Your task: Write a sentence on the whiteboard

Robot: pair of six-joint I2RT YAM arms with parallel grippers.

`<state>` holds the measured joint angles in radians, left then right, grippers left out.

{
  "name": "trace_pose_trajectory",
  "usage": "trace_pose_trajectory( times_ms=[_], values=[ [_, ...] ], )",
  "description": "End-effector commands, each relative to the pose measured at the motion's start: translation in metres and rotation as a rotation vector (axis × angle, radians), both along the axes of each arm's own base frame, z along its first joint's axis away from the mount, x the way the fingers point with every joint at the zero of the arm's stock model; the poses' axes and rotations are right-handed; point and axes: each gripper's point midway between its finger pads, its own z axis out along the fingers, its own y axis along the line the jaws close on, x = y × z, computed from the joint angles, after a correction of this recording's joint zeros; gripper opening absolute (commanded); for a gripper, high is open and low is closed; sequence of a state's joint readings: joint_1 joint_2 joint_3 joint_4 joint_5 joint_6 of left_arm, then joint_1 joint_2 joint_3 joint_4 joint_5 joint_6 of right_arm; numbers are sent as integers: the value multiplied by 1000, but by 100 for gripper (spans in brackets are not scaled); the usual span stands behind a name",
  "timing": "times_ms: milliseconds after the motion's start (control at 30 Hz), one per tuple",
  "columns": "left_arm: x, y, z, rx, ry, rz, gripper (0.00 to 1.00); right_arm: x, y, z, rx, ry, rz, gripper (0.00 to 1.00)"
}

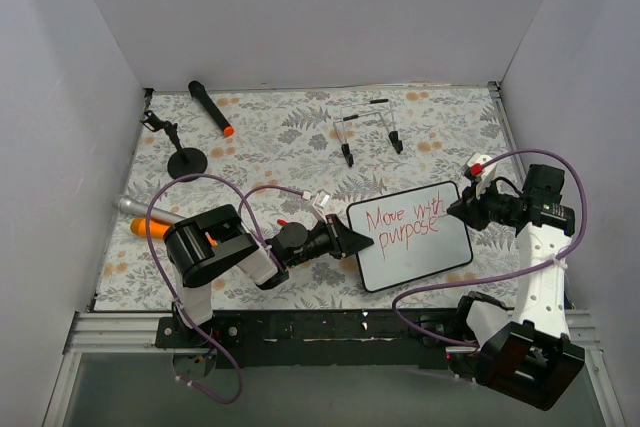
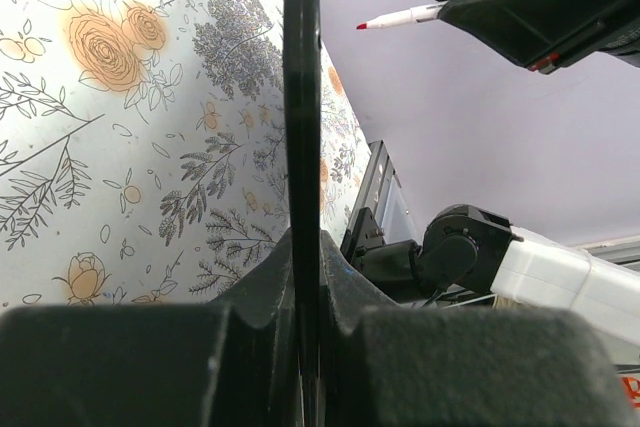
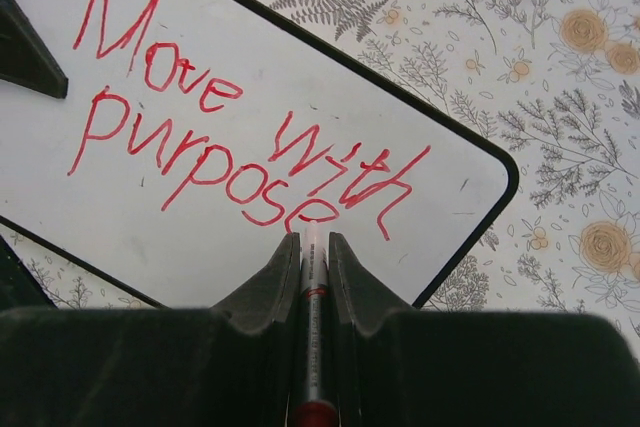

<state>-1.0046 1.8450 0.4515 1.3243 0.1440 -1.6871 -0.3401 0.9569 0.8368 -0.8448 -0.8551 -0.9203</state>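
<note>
The whiteboard [image 1: 425,252] is held up above the floral table with the red sentence [image 1: 404,219] "Move with purpose" in two slanted lines. My left gripper [image 1: 354,243] is shut on the board's left edge; the left wrist view shows the black frame [image 2: 302,97] edge-on between the jaws. My right gripper [image 1: 461,209] is shut on a red marker [image 3: 313,292] over the board's right part. In the right wrist view the marker tip points at the last "e" of the sentence [image 3: 225,142] on the whiteboard [image 3: 450,172]. In the left wrist view the marker [image 2: 400,17] tip stands a little off the board.
A black microphone with an orange tip [image 1: 211,107], a small black stand [image 1: 184,158] and a wire stand lie at the back. An orange thick cylinder and a grey one [image 1: 135,207] lie at the left. White walls enclose the table.
</note>
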Motion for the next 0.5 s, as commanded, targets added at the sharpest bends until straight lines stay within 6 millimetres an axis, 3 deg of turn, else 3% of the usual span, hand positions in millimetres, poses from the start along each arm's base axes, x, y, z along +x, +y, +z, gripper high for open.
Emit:
trace_pose_trajectory(
  times_ms=[0, 167, 467],
  values=[
    [0, -2, 50, -132, -145, 6, 0, -9, 14, 20, 55, -44, 66, 1],
    [1, 6, 54, -133, -152, 33, 0, -18, 31, 30, 125, -64, 139, 1],
    [6, 21, 60, -130, -161, 101, 0, -27, 54, 30, 163, -40, 222, 1]
  ],
)
